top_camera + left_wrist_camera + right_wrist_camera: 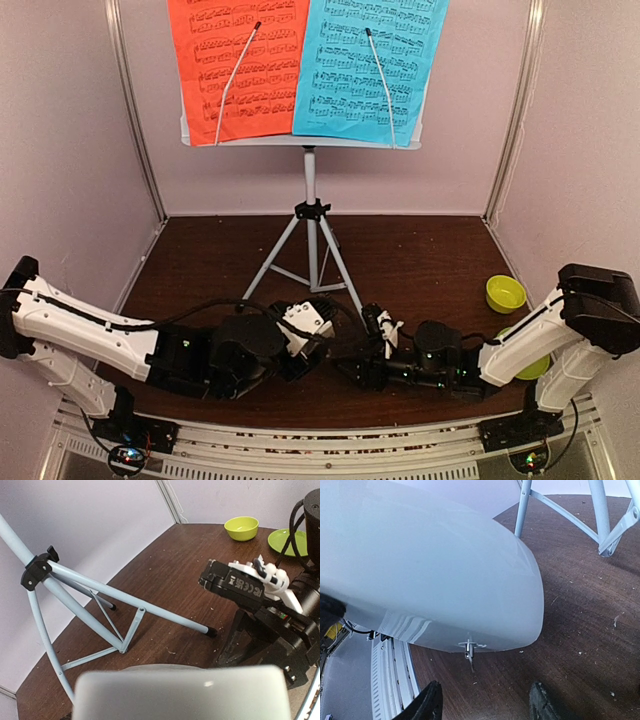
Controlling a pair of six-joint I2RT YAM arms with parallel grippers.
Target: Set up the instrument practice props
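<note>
Brown table point(420, 260), green bowl point(505, 293); left claw point(312, 338) around metronome point(180, 692), right claw point(486, 702) apart.

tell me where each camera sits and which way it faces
top external: high behind the robot, facing the music stand; left arm and right arm show.
left wrist: low over the table, facing the right arm and bowl; own fingers unseen, metronome fills the bottom.
right wrist: close against the metronome, facing the tripod legs; own open fingertips show.
shared: both wrist views hold metronome and tripod legs.
</note>
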